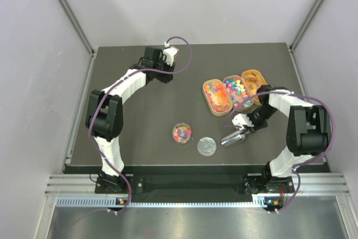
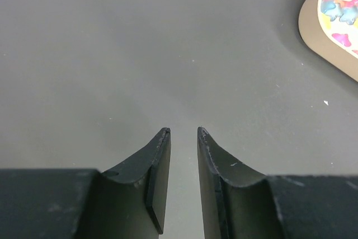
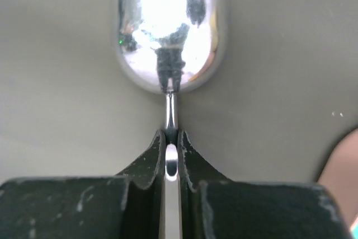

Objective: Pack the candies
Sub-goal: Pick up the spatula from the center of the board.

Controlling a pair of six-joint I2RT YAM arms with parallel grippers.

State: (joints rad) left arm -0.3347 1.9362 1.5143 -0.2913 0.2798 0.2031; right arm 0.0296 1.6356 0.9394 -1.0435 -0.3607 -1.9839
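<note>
The candies lie as small multicoloured sweets in three oval tan trays (image 1: 211, 102) at the right of the table, with more in a small round clear cup (image 1: 182, 133). One tray corner (image 2: 311, 33) with candies (image 2: 340, 7) shows at the top right of the left wrist view. My right gripper (image 1: 241, 129) (image 3: 172, 134) is shut on the thin handle of the metal scoop (image 1: 232, 139), whose shiny bowl (image 3: 170, 26) lies on the table ahead of the jaws. My left gripper (image 1: 162, 71) (image 2: 183, 131) hangs open over bare table at the back, with nothing between its fingers.
A round clear lid (image 1: 206, 146) lies flat just right of the cup and left of the scoop. The dark tabletop (image 1: 140, 116) is walled by grey panels on three sides. A corner of a tray (image 3: 342, 163) shows at the lower right of the right wrist view.
</note>
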